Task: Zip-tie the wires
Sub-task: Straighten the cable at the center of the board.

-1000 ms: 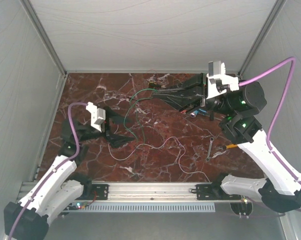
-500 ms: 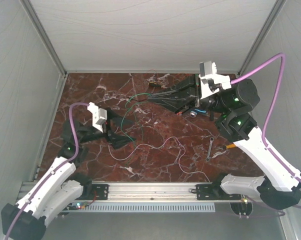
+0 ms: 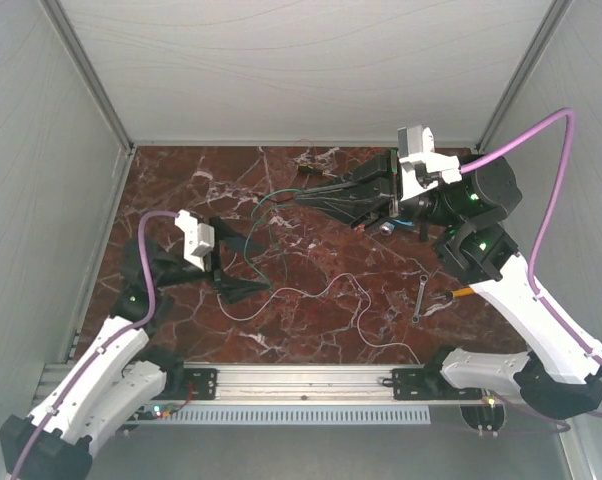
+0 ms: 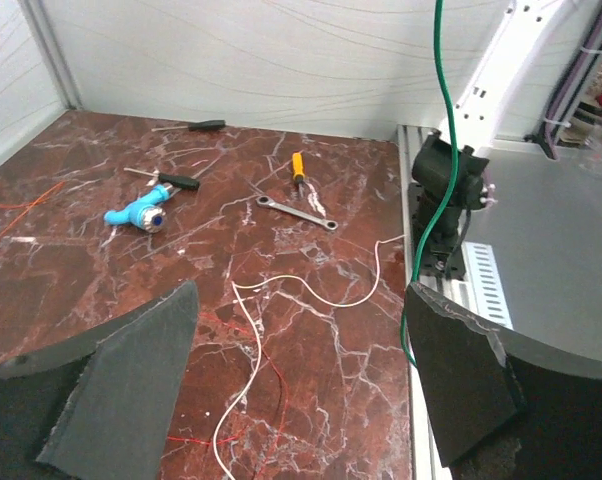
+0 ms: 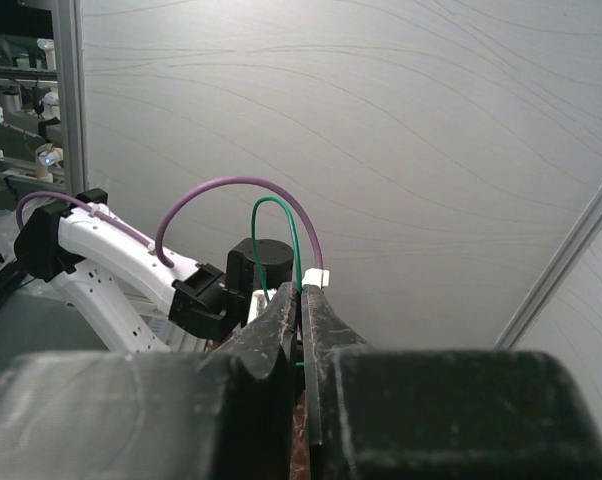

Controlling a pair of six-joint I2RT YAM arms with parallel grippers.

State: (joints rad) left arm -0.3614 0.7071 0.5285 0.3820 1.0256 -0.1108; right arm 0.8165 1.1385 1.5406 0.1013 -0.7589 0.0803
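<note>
Thread-thin wires [image 3: 299,293] barely visible

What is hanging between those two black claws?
A thin green wire, clearest in the top view, runs from the shut right gripper down to the open left gripper.

Desk [image 3: 301,335]: glossy, smooth, marble-look stone, red-brown. Wrench [image 4: 297,212]: shiny bare metal. Green wire [image 4: 440,60]: smooth plastic sheath. Left tool [image 4: 301,290] pads [image 4: 131,390]: matt black, grainy.

wires [image 3: 299,292] on table [image 3: 181,190], wrench [image 3: 419,297] right
</note>
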